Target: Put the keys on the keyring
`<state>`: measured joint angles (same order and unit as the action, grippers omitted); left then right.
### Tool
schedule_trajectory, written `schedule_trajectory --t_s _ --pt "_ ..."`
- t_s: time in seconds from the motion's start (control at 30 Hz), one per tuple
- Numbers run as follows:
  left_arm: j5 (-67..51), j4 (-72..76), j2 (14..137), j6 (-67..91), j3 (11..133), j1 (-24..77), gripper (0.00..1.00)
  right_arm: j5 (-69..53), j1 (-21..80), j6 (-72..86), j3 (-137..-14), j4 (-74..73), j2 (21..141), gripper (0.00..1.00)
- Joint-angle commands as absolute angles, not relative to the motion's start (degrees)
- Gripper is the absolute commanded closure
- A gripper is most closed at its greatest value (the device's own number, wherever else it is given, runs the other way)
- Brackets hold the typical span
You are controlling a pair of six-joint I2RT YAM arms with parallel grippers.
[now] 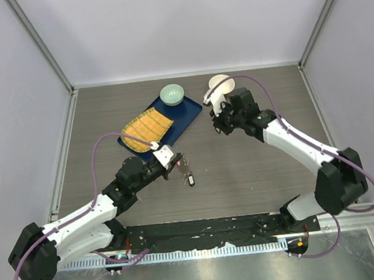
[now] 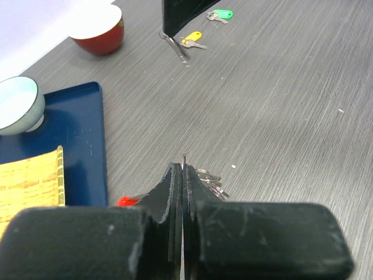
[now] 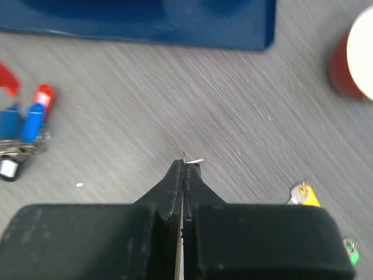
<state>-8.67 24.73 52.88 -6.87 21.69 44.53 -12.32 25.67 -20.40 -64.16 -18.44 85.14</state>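
Grips the keyring (image 2: 207,177) with the left tool (image 2: 182,166) — jaws pressed flat together, a sliver of metal ring pinched at the tips, more silver rings bunched against one finger and a scrap of red showing on the other side. Has that bunch up above the worktop (image 2: 280,105), just off the near corner of the blue tray (image 2: 81,134); seen from the right wrist, with its red and blue tags (image 3: 32,114) at the far left.

Holds a third key (image 2: 176,46) in the right tool (image 3: 186,166), likewise clenched — silver blade slanting down past the tips, head hidden between the fingers. Has the yellow key (image 2: 192,39) lying well below that blade and the green key (image 2: 221,14) a little beyond, both flat on the worktop and well apart from the keyring.

On the tray, a yellow cloth (image 2: 29,181) and a pale bowl (image 2: 17,105). Off the tray, near the right tool, a red cup (image 2: 99,32) with a white inside.
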Motion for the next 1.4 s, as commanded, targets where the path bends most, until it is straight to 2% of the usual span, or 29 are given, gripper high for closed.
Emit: schedule_trajectory --t_s 0.0,0.4,0.67,1.37 --pt "-12.3 29.79 53.08 -9.67 23.64 44.3 1.0 -15.73 29.96 -24.26 -59.68 -16.17 76.66 0.99" --pt "-22.58 33.13 54.31 -13.27 25.58 44.38 1.0 -23.11 36.12 -29.88 -55.02 -15.38 61.97 0.99" --pt "-28.38 33.49 55.72 -13.1 26.89 44.3 1.0 -26.89 39.2 -31.64 -53.88 -16.61 61.17 0.99" --pt "-30.5 30.85 56.87 -14.06 28.74 44.38 1.0 -32.17 42.45 -33.22 -54.93 -20.92 63.11 0.99"
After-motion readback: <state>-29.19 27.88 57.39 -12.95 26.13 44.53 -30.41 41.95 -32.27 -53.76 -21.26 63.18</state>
